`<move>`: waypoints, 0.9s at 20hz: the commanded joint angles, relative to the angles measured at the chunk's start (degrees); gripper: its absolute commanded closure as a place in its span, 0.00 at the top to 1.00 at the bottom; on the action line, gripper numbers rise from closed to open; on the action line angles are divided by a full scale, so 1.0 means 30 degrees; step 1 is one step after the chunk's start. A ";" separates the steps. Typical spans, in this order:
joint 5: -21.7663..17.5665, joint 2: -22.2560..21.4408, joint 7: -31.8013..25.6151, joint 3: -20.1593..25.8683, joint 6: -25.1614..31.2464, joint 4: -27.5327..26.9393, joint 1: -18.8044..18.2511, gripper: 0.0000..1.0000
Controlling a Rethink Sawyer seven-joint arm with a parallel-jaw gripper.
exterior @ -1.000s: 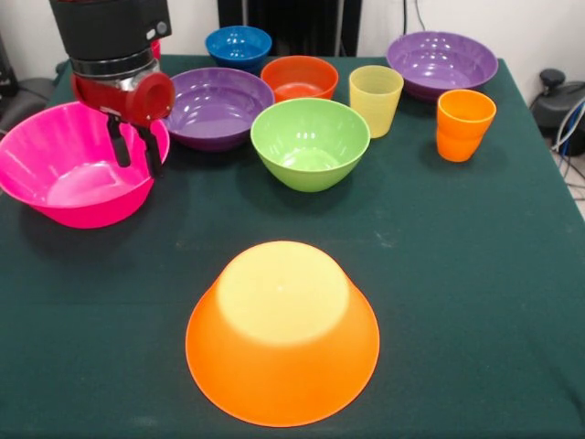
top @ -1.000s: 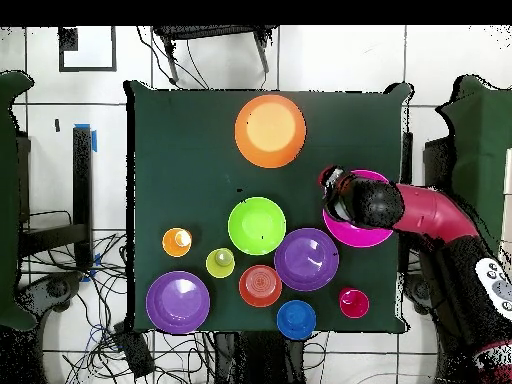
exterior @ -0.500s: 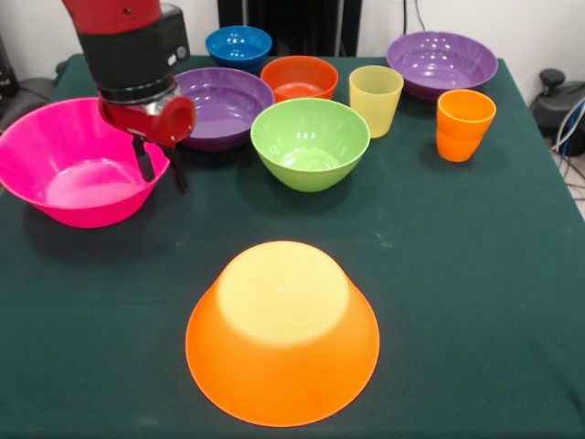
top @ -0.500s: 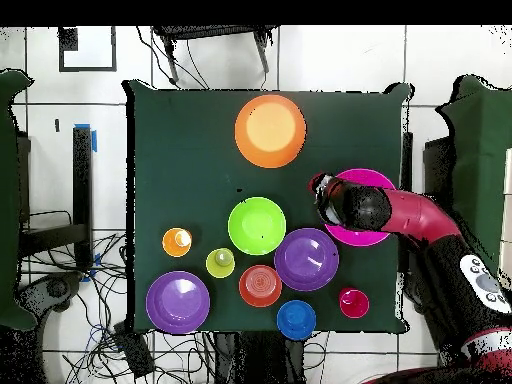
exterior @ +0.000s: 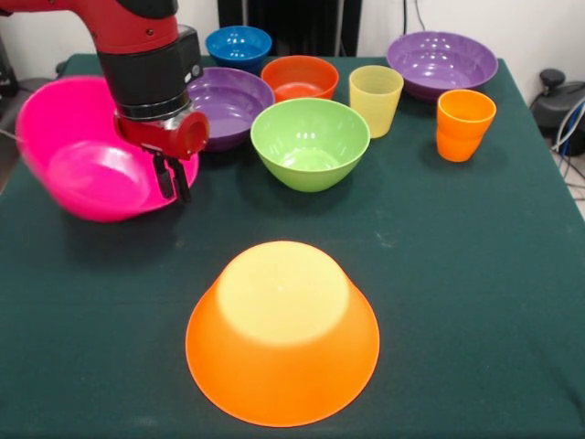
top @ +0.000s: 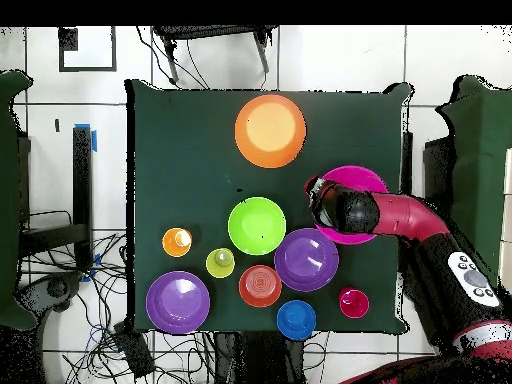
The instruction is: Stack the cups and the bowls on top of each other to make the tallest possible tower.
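My gripper (exterior: pixel 174 180) (top: pixel 312 190) is shut on the near rim of the hot pink bowl (exterior: pixel 82 165) (top: pixel 368 180), which tilts up off the cloth at the table's left in the front view. The large orange bowl (exterior: pixel 281 329) (top: pixel 270 130) lies upturned, alone, near the front edge. Behind stand the lime green bowl (exterior: pixel 309 142), two purple bowls (exterior: pixel 224 105) (exterior: pixel 441 62), the red-orange bowl (exterior: pixel 299 77) and the blue bowl (exterior: pixel 238 46). The yellow cup (exterior: pixel 375 99) and orange cup (exterior: pixel 464 123) stand upright at the right. The red cup (top: pixel 352 302) shows only from overhead.
The dark green tablecloth (exterior: pixel 457 274) covers the table. The arm (top: pixel 420 225) reaches in over the table's edge beside the pink bowl. Cables lie on the floor off the table's corner (top: pixel 110 330).
The gripper moved toward the table's middle and closed on the pink bowl's rim. The bowl, flat on the cloth before, now tips up and has shifted with the gripper.
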 commanded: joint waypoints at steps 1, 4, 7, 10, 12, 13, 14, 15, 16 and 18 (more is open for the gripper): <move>-0.2333 0.0502 -0.2764 -0.0449 -0.0534 -0.0639 0.1154 0.00; -0.2512 0.0479 -0.2633 -0.0499 -0.0275 -0.0917 0.1368 0.00; -0.2623 0.0388 -0.2436 -0.0519 -0.0149 -0.0946 0.1466 0.00; -0.2550 0.0297 -0.2446 -0.0400 0.0068 -0.0893 0.1396 0.00; -0.2480 0.0271 -0.2582 -0.0284 0.0296 -0.0867 0.1303 0.00; -0.2442 0.0229 -0.2597 -0.0258 0.0358 -0.0820 0.1285 0.00; -0.2403 0.0187 -0.2611 -0.0232 0.0421 -0.0772 0.1268 0.00; -0.2372 0.0134 -0.2670 -0.0207 0.0509 -0.0740 0.1260 0.00; -0.2310 0.0097 -0.2766 -0.0154 0.0656 -0.0719 0.1234 0.00; -0.2269 -0.0050 -0.2947 -0.0057 0.0815 -0.0654 0.1211 0.00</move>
